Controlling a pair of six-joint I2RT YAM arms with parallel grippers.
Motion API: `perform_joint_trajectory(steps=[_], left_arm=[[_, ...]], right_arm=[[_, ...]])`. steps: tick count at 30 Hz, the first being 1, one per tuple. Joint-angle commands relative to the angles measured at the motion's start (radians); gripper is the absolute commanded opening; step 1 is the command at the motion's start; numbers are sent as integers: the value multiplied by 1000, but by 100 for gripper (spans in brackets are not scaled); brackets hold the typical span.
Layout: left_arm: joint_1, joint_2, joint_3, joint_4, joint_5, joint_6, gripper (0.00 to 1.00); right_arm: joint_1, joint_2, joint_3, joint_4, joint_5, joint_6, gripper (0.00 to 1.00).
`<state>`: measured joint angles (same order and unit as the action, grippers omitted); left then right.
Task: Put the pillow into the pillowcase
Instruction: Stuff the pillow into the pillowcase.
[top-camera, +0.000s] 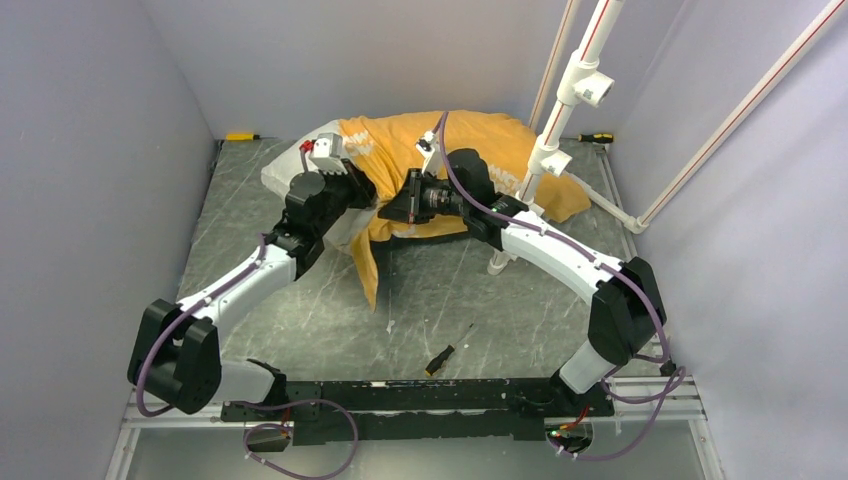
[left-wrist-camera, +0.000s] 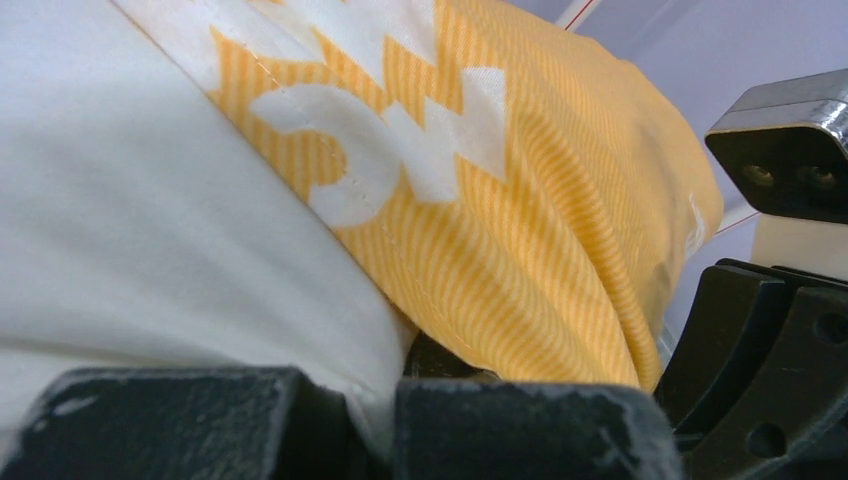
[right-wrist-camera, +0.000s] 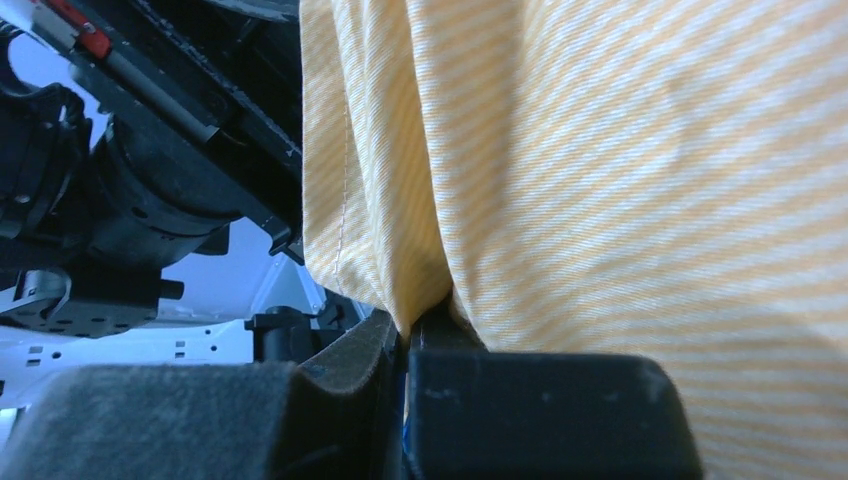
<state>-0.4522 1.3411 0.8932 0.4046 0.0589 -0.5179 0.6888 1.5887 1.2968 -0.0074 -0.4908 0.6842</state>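
The pillow (top-camera: 283, 172) lies at the far side of the table (top-camera: 450, 300), almost all inside the pillowcase (top-camera: 480, 140), orange side up. Only 1 white end pokes out on the left. The right gripper (right-wrist-camera: 405, 400) is squeezed tight on a fold of the orange cloth, I think so it can tug the case over that last bit. The left gripper (left-wrist-camera: 375, 425) is closed too, right where white meets orange. I cannot tell which cloth it pinches. It may be holding things steady for the pull.
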Motion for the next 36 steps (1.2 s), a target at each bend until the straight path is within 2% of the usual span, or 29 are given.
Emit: perform_joint_trajectory(steps=[1,6,8,10,11,13,14,16,17,26,28,33,36], left_arm=[[21,15,-14,-23,2,36,0],[24,49,15,8,68,32,0],[24,59,19,27,101,20,0],[24,53,16,26,104,6,0],[24,44,15,20,97,9,0],[24,23,12,-4,77,17,0],[24,15,13,-18,70,21,0],[24,5,19,-49,65,24,0],[24,2,20,-57,70,23,0],[26,-17,14,-79,66,19,0],[27,-18,20,-91,66,25,0],[32,-20,28,-102,71,32,0],[35,-26,29,-106,74,37,0]], right_arm=[[54,-125,158,321,-355,70,0],[55,-76,258,204,-402,31,1],[56,-82,314,-24,-272,-66,8],[58,-115,325,-162,-115,-140,17],[59,-132,325,-207,-28,-170,25],[74,-154,336,-296,143,-257,35],[93,-159,338,-332,218,-300,46],[123,-157,331,-361,294,-347,55],[148,-152,325,-368,334,-365,57],[290,-26,311,-430,688,-507,65],[309,2,311,-428,762,-537,66],[350,77,318,-424,952,-594,77],[349,105,317,-401,1025,-598,76]])
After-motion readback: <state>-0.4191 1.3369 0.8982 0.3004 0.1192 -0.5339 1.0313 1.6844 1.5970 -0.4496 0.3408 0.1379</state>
